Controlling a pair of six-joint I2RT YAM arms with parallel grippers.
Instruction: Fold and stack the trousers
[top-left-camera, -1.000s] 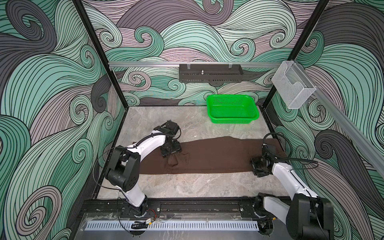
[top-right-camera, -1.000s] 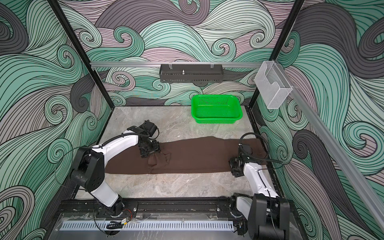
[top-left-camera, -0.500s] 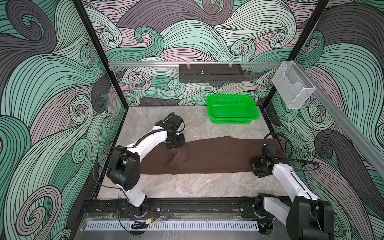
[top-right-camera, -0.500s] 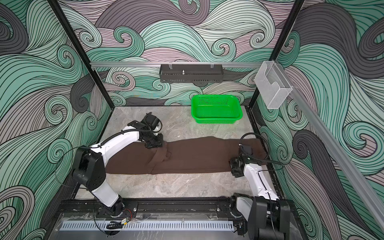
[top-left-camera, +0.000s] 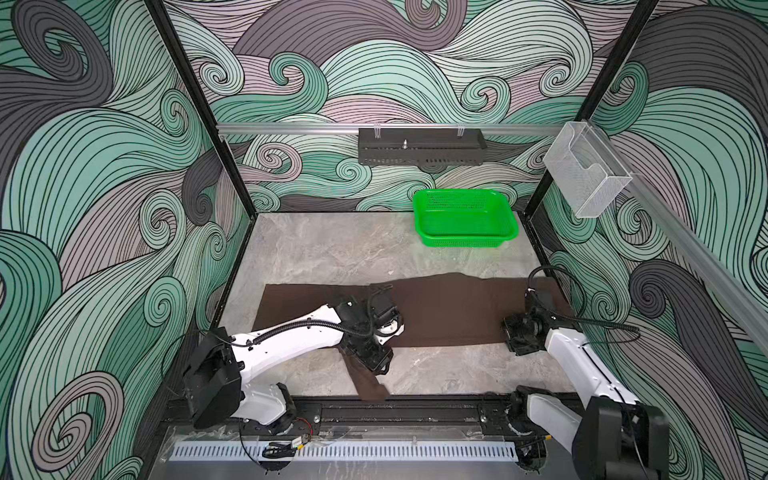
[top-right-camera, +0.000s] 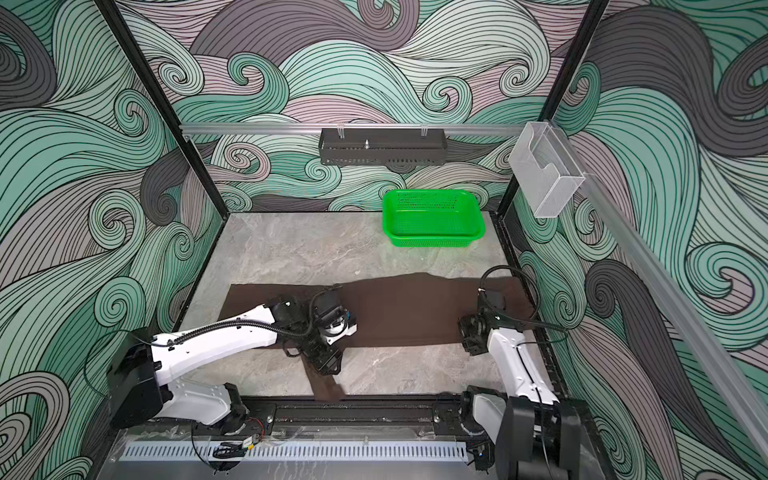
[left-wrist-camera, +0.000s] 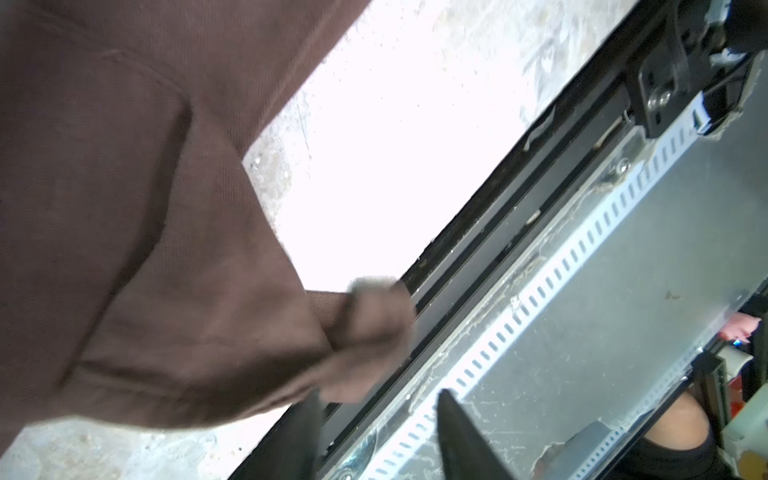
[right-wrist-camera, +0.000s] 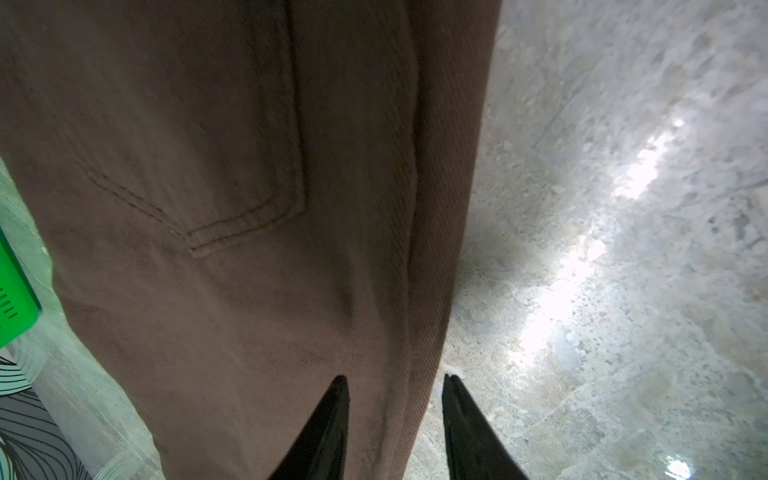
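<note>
The grey marble bench (top-left-camera: 332, 249) carries the trousers (top-left-camera: 449, 311), laid flat in a long brown band from near its left edge to its right edge, in the front half. One narrow flap trails off to the front edge. A green basket (top-left-camera: 461, 241) sits at the back right corner. The left end effector (top-left-camera: 374, 365) hangs over that flap with its fingers (left-wrist-camera: 457, 432) spread and nothing between the tips. The right end effector (right-wrist-camera: 395, 377) hangs at the trousers' right end, part-spread astride the cloth's front edge. It seems to hover just above the cloth rather than pinch, though the view is unclear.
</note>
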